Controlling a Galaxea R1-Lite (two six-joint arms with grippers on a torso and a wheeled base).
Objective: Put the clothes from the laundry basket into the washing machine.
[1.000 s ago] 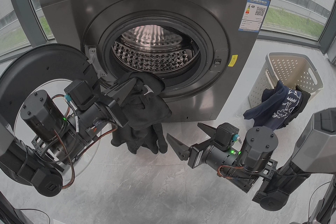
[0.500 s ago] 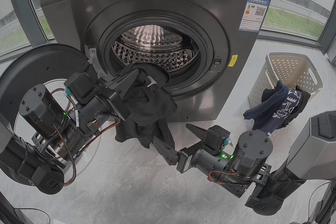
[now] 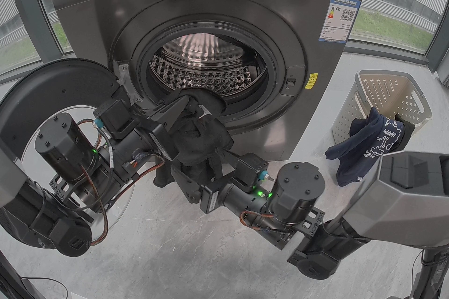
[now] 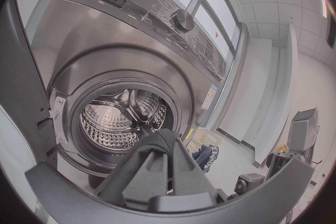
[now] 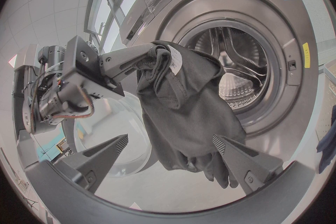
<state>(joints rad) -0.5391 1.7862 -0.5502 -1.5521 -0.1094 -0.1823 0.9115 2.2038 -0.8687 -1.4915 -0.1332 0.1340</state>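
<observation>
Grey polished floor [image 3: 177,248] runs up to a dark front-loading washing machine [image 3: 280,33] set against tall windows. Its round door [image 3: 51,85] is swung wide open toward the robot's left. The steel drum [image 3: 201,66] shows its dimpled wall; whether anything lies at its bottom I cannot tell, since cloth hides that part.

The left gripper [image 3: 187,101] is pinched tight on the top of a black garment [image 3: 201,138], holding it right at the lower lip of the opening — the upper fold sits against the rim, and the rest hangs down the front of the machine toward the floor. The right gripper [image 3: 201,167] is just below, its jaws spread wide on either side of the hanging cloth, not clamped on it.

Off to the robot's right, a pale perforated laundry basket [image 3: 393,94] stands on the floor near the machine's corner — a navy printed garment [image 3: 369,141] is draped over its front rim, with a darker piece just beside it.
</observation>
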